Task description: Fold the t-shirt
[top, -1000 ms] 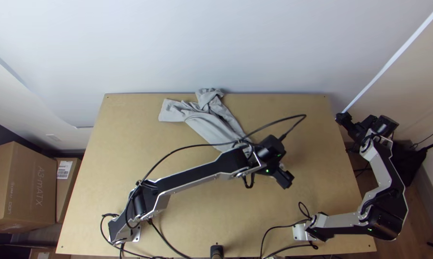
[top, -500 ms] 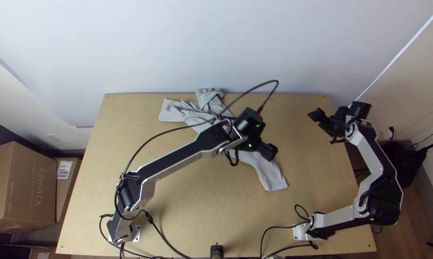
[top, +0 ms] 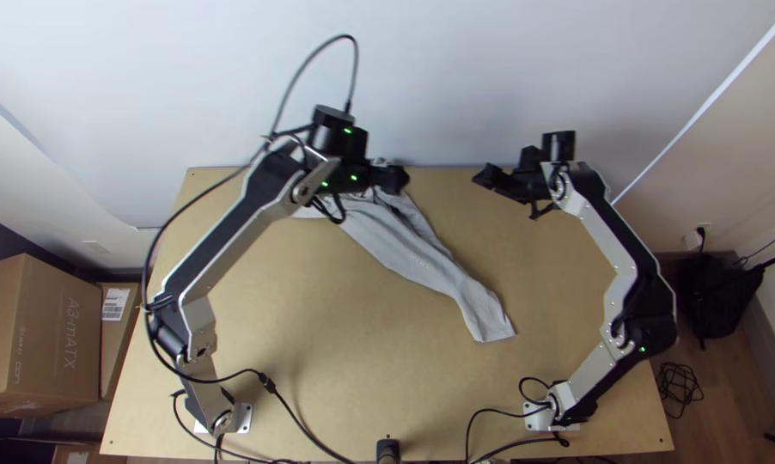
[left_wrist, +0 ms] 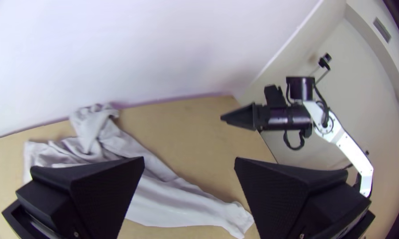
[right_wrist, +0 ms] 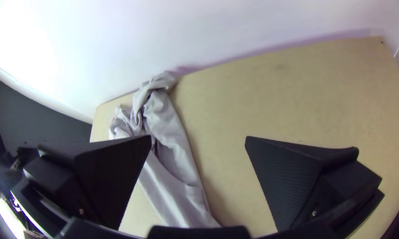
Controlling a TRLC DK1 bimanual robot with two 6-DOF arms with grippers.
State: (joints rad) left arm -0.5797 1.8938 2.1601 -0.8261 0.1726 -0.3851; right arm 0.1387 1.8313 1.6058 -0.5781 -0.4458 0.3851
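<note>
- Left black, flat-fingered pincer point(top: 400, 179): wide open, nothing gripped, over the shirt's bunched end.
- Right black, flat-fingered pincer point(top: 480, 178): wide open, holding nothing, near the far edge.
- Light-grey cloth t-shirt point(top: 422, 258): bunched at the light wooden desk's point(top: 319, 378) far edge, trailing diagonally towards the right edge.
- Brown cardboard box point(top: 52, 344), printed, beyond the left edge; white printed label point(top: 115, 304) beside it.

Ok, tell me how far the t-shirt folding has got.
No neat fold looks done: the t-shirt lies bunched and twisted at the table's far edge, trailing out in a strip. Nothing is in hand; the left gripper and right gripper are open. Spreading and all folding seem left.
</note>
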